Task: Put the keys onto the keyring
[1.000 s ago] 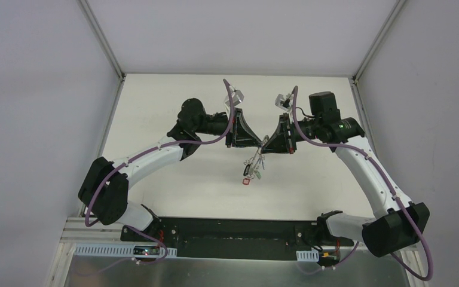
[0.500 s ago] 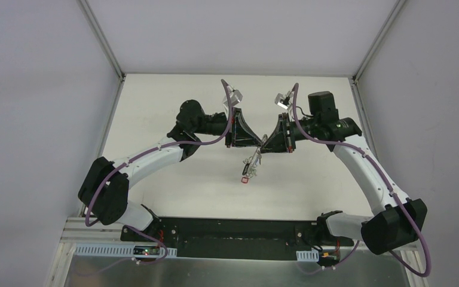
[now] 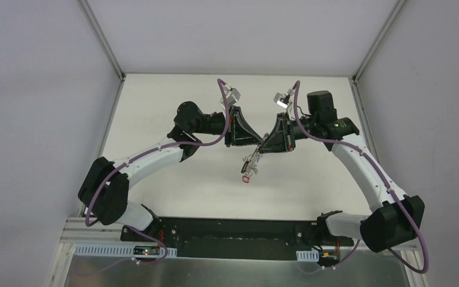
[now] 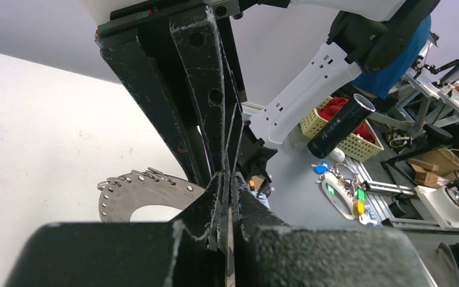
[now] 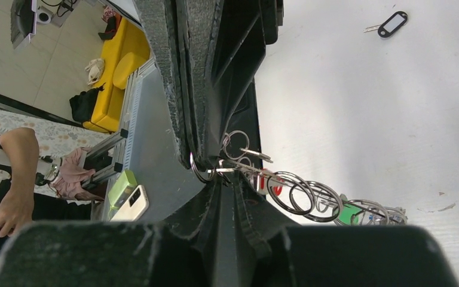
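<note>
The left pincer [image 3: 257,143] was pressed shut, tip to tip with the right pincer [image 3: 266,145], whose state I could not tell; the keyring [image 3: 251,162], strung with keys [image 5: 311,200], hung just below them, above the table [image 3: 311,185]; a black-tagged key [image 5: 388,25] lay apart.

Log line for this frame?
left gripper: shut | right gripper: tip to tip with left, opening unclear | keyring: hangs below both grippers | black-tagged key: loose on table

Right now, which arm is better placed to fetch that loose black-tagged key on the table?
Right, likely: the black-tagged key lies in its wrist view, and the left tool is shut at the bunch of keys, seemingly holding it.
</note>
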You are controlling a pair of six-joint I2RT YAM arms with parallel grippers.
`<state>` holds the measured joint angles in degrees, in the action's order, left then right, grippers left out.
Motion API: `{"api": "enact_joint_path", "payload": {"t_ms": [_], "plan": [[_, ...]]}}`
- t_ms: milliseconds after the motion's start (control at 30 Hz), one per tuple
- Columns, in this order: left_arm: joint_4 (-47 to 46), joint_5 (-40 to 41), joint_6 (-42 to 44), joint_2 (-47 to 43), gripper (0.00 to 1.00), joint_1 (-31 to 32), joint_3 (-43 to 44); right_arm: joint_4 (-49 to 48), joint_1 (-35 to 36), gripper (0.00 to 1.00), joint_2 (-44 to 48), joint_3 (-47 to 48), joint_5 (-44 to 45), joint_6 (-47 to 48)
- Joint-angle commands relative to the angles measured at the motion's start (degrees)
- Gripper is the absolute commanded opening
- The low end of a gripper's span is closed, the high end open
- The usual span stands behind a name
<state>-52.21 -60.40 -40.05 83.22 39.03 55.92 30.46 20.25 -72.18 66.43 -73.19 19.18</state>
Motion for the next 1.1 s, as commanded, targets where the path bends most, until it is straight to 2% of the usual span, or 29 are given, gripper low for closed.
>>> {"api": "enact_joint_path", "payload": {"t_ms": [0, 233, 367, 867, 1067], "plan": [[-3.6, -1.0, 0.8, -1.9, 0.0, 2.4, -0.7, -4.1, -1.1, 0.16, 2.6, 0.5, -1.3, 0.9], [-3.1, -0.6, -0.8, -1.9, 0.0, 2.5, -0.4, 1.8, -2.8, 0.33, 6.2, 3.8, 1.6, 7.1], [-2.9, -0.2, -1.5, -1.7, 0.0, 2.5, -0.1, 2.8, -2.9, 0.36, 6.6, 4.6, 1.6, 8.5], [-2.7, 0.7, -2.4, -1.3, 0.0, 2.5, 0.3, 2.9, -2.9, 0.29, 6.6, 1.9, 1.7, 10.5], [-2.6, 1.0, -2.1, -1.7, 0.0, 2.4, -0.1, 2.9, -3.2, 0.33, 7.7, 0.4, 2.1, 11.1]]}}
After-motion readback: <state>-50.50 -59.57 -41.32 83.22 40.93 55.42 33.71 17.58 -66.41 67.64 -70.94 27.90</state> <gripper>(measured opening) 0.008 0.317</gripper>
